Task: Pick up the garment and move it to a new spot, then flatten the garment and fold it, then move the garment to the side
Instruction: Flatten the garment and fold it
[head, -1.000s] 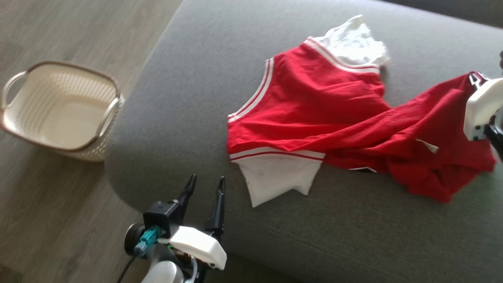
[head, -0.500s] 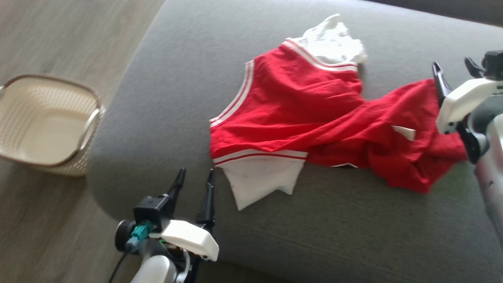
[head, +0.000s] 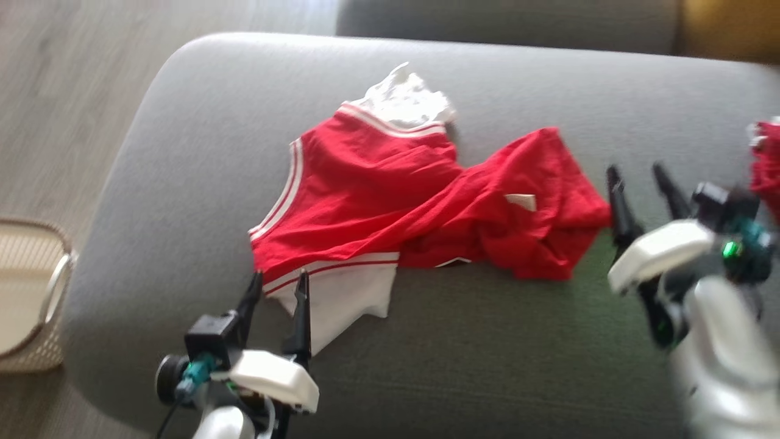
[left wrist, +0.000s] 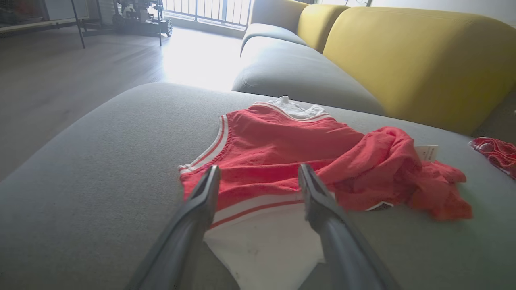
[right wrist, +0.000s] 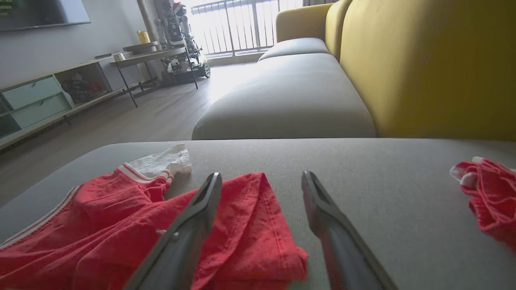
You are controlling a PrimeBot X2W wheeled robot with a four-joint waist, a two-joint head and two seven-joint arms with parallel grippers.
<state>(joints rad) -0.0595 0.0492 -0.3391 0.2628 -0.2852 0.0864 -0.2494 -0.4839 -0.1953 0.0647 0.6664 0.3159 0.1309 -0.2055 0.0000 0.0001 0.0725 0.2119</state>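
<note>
Spread half-flat, half-bunched across the middle of the grey seat cushion [head: 183,152]: red T-shirt [head: 365,195] with white sleeves, striped collar toward the left edge, hem end crumpled toward the right, white tag [head: 521,202] showing. Left gripper [head: 279,279] at the near edge, fingers released and spread, tips at the nearer white sleeve, grasping nothing; right gripper [head: 635,171] just beside the crumpled hem, likewise parted and empty. Near the right edge, a second red garment [head: 769,164]; on the floor past the left edge, a cream basket [head: 56,286].
</note>
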